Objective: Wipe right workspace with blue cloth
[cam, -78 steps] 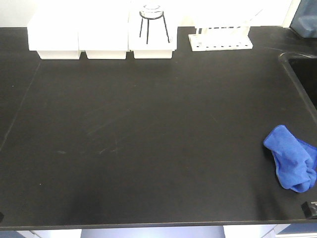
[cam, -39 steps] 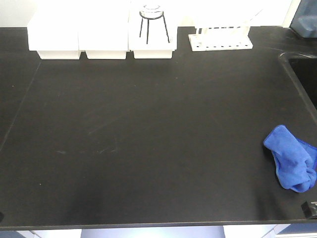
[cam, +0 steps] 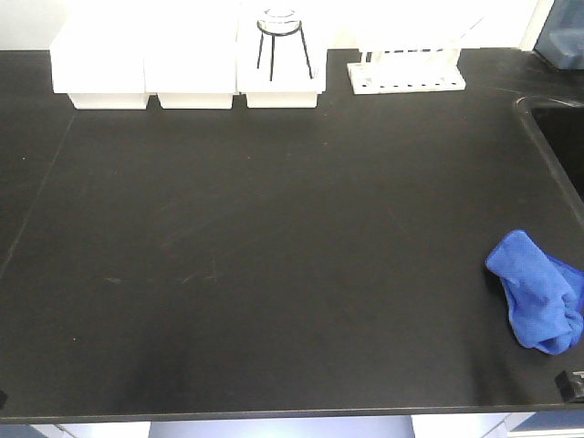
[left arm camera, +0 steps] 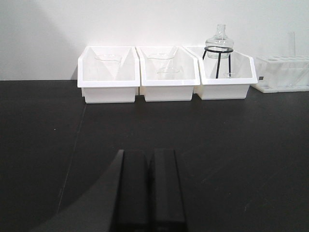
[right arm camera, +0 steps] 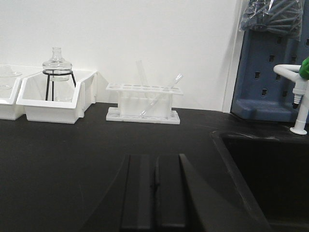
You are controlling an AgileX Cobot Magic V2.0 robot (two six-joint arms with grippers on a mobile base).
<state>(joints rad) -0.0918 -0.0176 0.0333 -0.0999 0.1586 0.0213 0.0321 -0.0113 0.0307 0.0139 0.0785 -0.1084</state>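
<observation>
Blue cloth: bright royal blue, soft and fuzzy in texture, bunched into a crumpled heap with several rounded folds, the heap running on a slant from its rear-left end to its front-right end. It lies flat on the black worktop near the front right corner, close to the right edge and forward of the sink, touching nothing else. Neither arm is in contact with it. Left gripper: both black fingers pressed together with nothing between them, held well above the worktop and pointing at the three white bins along the rear edge. Right gripper: fingers likewise together and holding nothing, pointing at the white tube rack at the rear edge. A glass flask stands on a black wire tripod in the rightmost bin. A white tap stands behind the sink
</observation>
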